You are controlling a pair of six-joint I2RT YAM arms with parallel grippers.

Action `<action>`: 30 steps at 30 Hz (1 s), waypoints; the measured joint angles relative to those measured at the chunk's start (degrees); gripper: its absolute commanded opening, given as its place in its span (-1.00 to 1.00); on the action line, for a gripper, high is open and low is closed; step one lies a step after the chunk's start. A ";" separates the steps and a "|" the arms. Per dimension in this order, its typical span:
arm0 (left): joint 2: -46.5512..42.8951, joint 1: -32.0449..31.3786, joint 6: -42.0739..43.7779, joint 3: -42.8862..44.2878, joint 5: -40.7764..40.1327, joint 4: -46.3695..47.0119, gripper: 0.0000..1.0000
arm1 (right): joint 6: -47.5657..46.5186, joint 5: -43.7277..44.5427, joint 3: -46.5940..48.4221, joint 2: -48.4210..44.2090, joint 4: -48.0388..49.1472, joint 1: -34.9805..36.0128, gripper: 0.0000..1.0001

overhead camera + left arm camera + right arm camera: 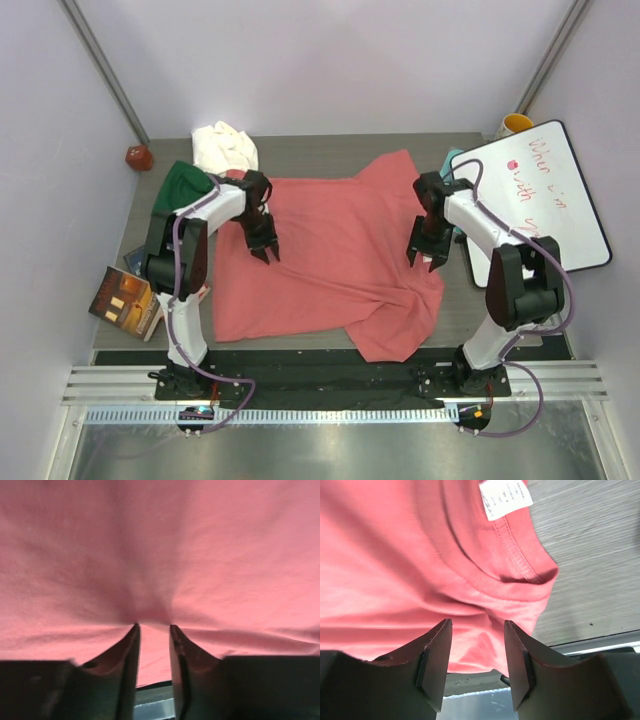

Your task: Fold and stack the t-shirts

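The salmon-pink t-shirt [330,250] lies spread over the middle of the table, its near right part bunched. My left gripper [265,250] is over its left part. In the left wrist view the jaws [154,626] stand a narrow gap apart, tips against the puckered pink cloth [160,555]. My right gripper [425,258] is open over the shirt's right edge. In the right wrist view its jaws [477,622] are wide apart just above the collar [515,570], near the white neck label [505,497]. The dark green t-shirt [185,185] and the cream-white t-shirt [225,148] lie crumpled at the back left.
Glossy books [125,300] hang over the table's left edge. A whiteboard [545,200] leans at the right, with a yellow cup [516,123] behind it. A small red object [138,157] sits at the far left corner. Bare grey table [590,555] shows right of the collar.
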 measured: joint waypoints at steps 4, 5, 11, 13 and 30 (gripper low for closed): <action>-0.02 0.15 0.72 4.35 1.75 -0.46 -0.29 | 0.31 1.27 3.06 -3.80 -2.01 0.00 0.08; -0.04 0.13 0.92 5.09 2.60 -0.48 -0.32 | 0.50 1.84 3.06 -5.07 -2.05 0.00 0.08; -0.04 -2.45 3.87 7.13 6.10 -2.51 -0.84 | 0.66 5.49 3.48 -0.72 1.73 0.00 0.03; -0.04 -4.76 5.07 6.97 7.04 -3.17 -0.89 | 0.20 6.91 7.15 6.86 3.80 -0.24 0.03; -9.03 -14.82 9.68 -8.39 10.03 -5.22 -0.97 | -3.45 6.56 31.17 28.96 9.77 -2.75 0.01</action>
